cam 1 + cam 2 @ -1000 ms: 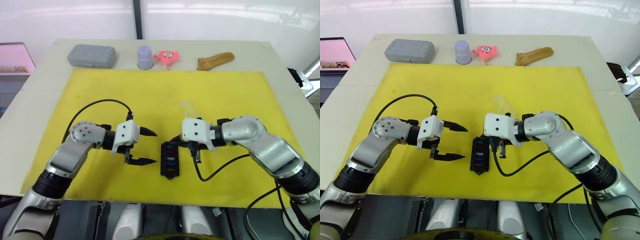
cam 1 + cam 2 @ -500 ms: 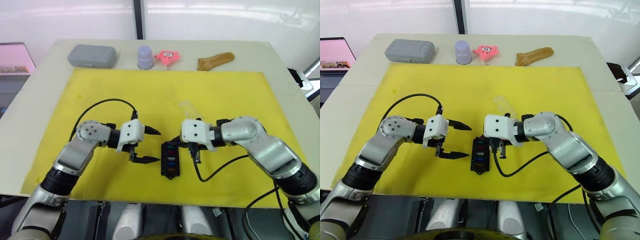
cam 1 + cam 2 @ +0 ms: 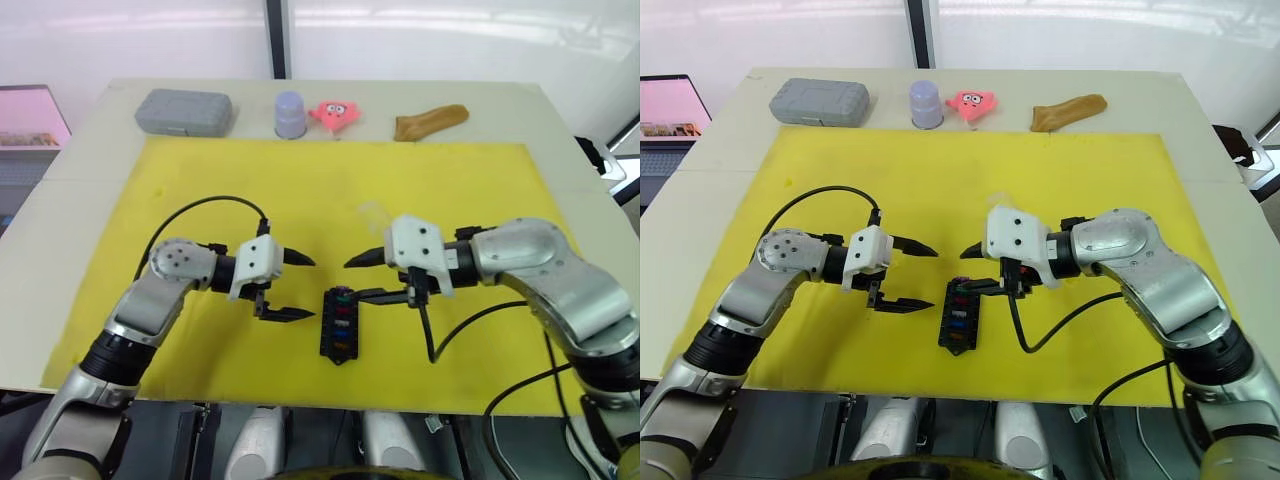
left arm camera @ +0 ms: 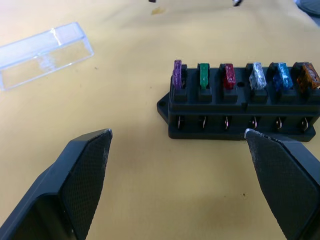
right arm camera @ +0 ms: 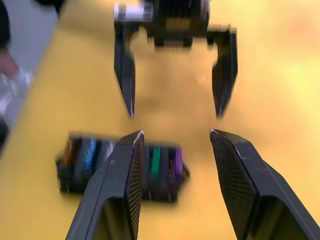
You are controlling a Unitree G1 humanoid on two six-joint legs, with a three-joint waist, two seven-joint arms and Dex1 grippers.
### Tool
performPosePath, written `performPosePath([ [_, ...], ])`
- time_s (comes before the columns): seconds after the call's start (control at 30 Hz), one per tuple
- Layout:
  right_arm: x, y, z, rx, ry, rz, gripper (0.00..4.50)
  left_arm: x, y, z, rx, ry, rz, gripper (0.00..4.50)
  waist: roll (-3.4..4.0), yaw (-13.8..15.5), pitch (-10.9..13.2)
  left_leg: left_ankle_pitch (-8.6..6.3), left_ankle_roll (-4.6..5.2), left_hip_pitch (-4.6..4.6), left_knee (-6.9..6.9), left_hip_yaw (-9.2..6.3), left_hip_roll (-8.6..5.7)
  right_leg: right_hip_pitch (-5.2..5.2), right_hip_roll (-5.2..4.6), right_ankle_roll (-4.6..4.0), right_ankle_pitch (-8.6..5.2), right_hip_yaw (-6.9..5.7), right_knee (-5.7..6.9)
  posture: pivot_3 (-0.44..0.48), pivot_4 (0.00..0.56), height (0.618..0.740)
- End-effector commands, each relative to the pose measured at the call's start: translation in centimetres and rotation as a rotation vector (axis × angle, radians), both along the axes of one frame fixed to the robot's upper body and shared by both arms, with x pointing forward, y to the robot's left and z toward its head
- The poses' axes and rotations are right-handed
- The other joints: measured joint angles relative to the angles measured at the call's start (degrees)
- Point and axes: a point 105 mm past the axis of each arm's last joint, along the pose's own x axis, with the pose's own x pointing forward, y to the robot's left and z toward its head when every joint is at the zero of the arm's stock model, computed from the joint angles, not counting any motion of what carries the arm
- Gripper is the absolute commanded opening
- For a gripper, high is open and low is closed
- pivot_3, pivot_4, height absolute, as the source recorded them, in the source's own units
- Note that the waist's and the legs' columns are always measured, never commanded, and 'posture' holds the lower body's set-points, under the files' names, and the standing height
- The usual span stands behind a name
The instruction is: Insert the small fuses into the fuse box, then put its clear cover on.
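As the fuses stand now: six small fuses sit in the fuse box [image 4: 240,117] slots, namely purple [image 4: 177,74], green [image 4: 203,75], red [image 4: 229,75], clear [image 4: 257,76], blue [image 4: 282,75] and orange [image 4: 311,76]. We judge the inserting done and the covering not yet begun.
Fuse box: it sits low on the yellow mat [image 3: 200,180], between the two claws.
Clear cover: the clear cover [image 4: 42,47] lies flat on the mat at about 1 o'clock from the box, apart from it and untouched.
Left claw: the left gripper [image 3: 300,287] is spread wide and empty at 9 o'clock of the box, its near finger just beside the box's side.
Right claw: the right gripper [image 3: 356,280] is also spread and empty, at 12 to 1 o'clock over the box's far end. It does not touch.
Handling: we expect the cover to be light, stiff, slick and thin-walled, so it may skate or flex. We would pinch it gently across its long side walls and keep it level.
Room: open mat lies all round the cover. The grey case [image 3: 183,110], lilac cup [image 3: 290,113], pink toy [image 3: 334,112] and brown cloth [image 3: 430,120] stand well off at 12 o'clock, along the table [image 3: 80,200] edge.
Risk: the claws face each other closely, so one should yield.
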Motion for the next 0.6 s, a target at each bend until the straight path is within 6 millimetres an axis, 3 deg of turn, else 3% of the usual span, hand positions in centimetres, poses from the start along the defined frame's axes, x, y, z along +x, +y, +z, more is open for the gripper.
performPosePath([
  [0.03, 0.9, 0.2, 0.3, 0.112, -0.019, -0.041, 1.33, 0.0, -0.4, 0.8, -0.01, -0.044, -0.024, 4.5, 0.0, 0.0, 0.0, 0.0, 0.0, 0.0, 0.0, 0.0, -0.01, 0.01, 0.0, 0.0, 0.0, 0.0, 0.01, 0.0, 0.15, 0.74],
  [0.1, 1.1, 0.2, -0.2, 0.134, 0.013, -0.055, 0.32, 0.0, -0.5, 0.8, -0.011, -0.045, -0.027, 4.5, 0.0, 0.0, 0.0, 0.0, 0.0, 0.0, 0.0, 0.0, -0.03, 0.0, -0.02, 0.0, 0.0, 0.0, 0.01, 0.0, 0.15, 0.74],
  [0.13, 1.2, 0.2, -0.4, 0.142, 0.024, -0.061, 0.02, -0.1, -0.5, 0.8, -0.012, -0.046, -0.028, 4.5, 0.0, -0.1, 0.0, 0.0, 0.0, 0.0, 0.0, 0.0, -0.03, -0.01, -0.02, 0.0, 0.0, 0.0, 0.01, 0.0, 0.15, 0.74],
  [0.6, 1.2, 0.2, -2.5, 0.12, 0.099, -0.094, 0.02, -0.3, -0.8, 0.6, -0.024, -0.043, -0.022, 4.5, 0.0, -0.1, 0.0, 0.0, 0.0, 0.0, 0.02, -0.01, -0.03, 0.0, -0.02, 0.01, 0.0, -0.01, 0.02, 0.0, 0.15, 0.74],
])
